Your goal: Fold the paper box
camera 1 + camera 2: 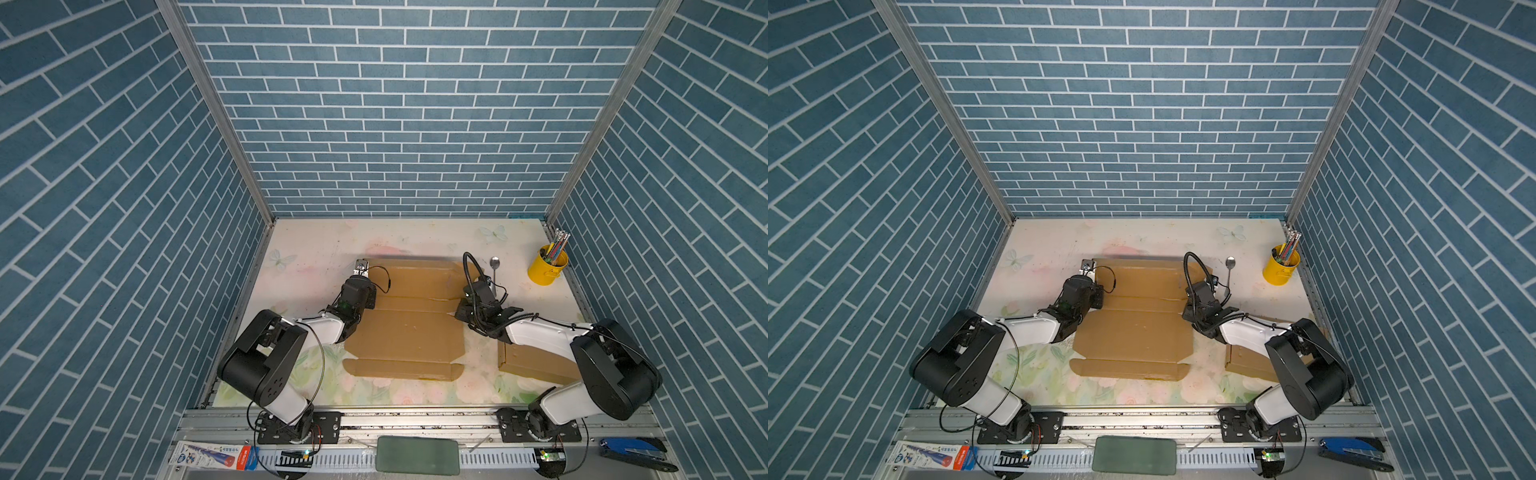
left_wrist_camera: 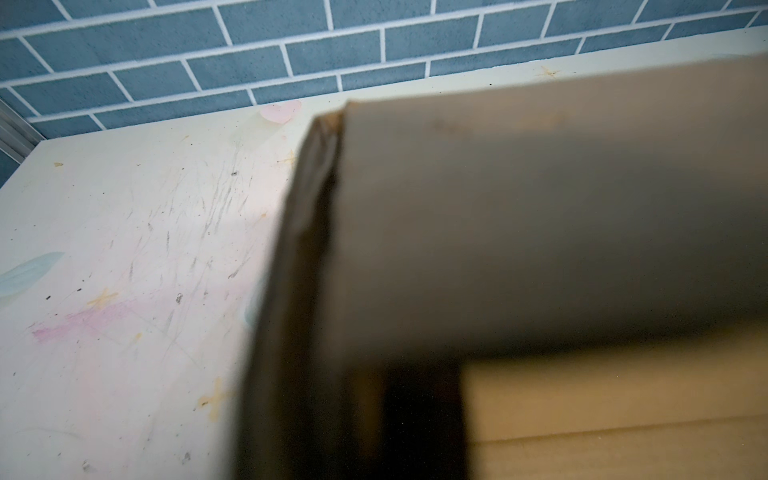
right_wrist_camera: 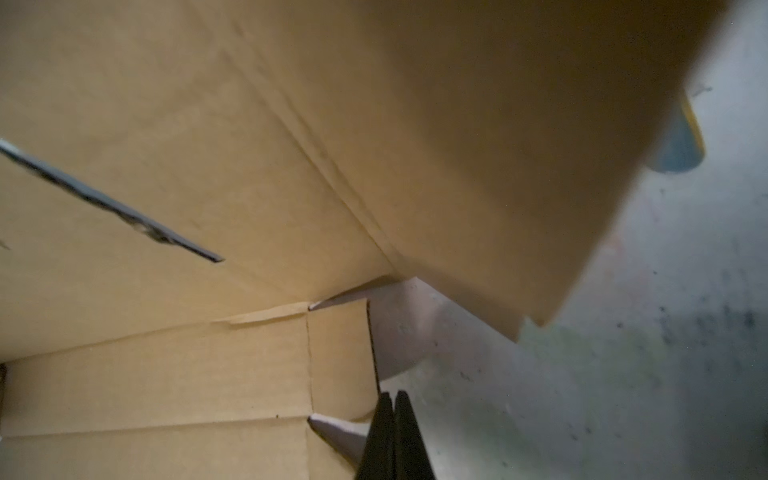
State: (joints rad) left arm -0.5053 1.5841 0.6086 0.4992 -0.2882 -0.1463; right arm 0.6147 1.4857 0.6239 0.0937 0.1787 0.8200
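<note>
A flat brown paper box [image 1: 409, 328] lies unfolded in the middle of the table [image 1: 316, 249], creases showing, its far panel tilted up off the surface. The left gripper [image 1: 360, 266] is closed and appears clamped on the panel's far left corner. In the right wrist view, the right gripper [image 3: 394, 432] has its fingers pressed together on nothing, just beside the small side tab [image 3: 338, 357] at the box's right edge. We judge the step to be raising the far wall: the left should keep the panel steady along its crease while the right works under the tab without tearing it. The table is pale with faded flowers and scuffs. A spoon [image 1: 494, 270], a yellow cup [image 1: 547, 270] of pencils and a second cardboard piece [image 1: 536, 363] lie to the right. Blue brick-patterned walls [image 1: 407, 104] enclose three sides.
</note>
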